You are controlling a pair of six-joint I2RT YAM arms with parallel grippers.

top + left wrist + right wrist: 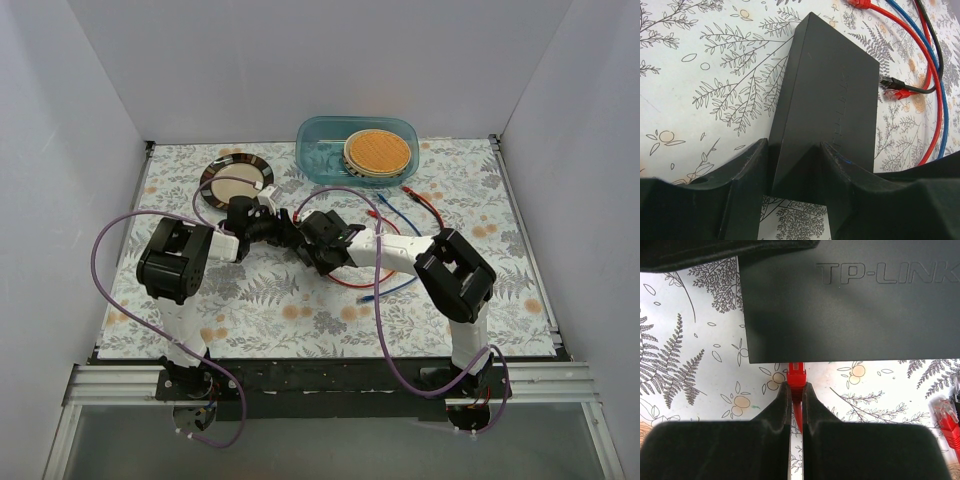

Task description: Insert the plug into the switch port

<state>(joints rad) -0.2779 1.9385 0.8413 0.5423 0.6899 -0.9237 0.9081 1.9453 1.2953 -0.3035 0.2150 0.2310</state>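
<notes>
- Right gripper (796, 389) pinched almost fully together on a red plug (796, 374), with the plug's front end poking out just ahead of the fingertips.
- Directly ahead of that gripper, meeting the plug's front: the long near edge of a TP-Link switch (850, 305), dark grey, lying flat on the fern-print tablecloth (690, 365).
- Switch port hidden from the right wrist, tucked under the switch's top edge. Plug partly in or merely against the face: cannot tell.
- Off to the right of the right gripper, about level with its fingers: a second red plug (946, 416), loose on the cloth and well apart from the held one.
- Left gripper (794, 150) clamped at one narrow end of the switch, jaws only part open, much narrower than that end's width, one finger (747, 170) over the top face, the other at the left edge.
- Straight ahead of the left gripper: the rest of the switch, running away from the palm.
- Ahead and to the right of the left gripper, near the switch's right-hand side: a black-cabled plug (891, 82), with a bundle of red, blue and black cables (935, 65) curving past it.
- Seen from above, well beyond both grippers: a round plate (236, 180) on the left gripper's far side, and a blue-green translucent tub (320, 150) farther right.
</notes>
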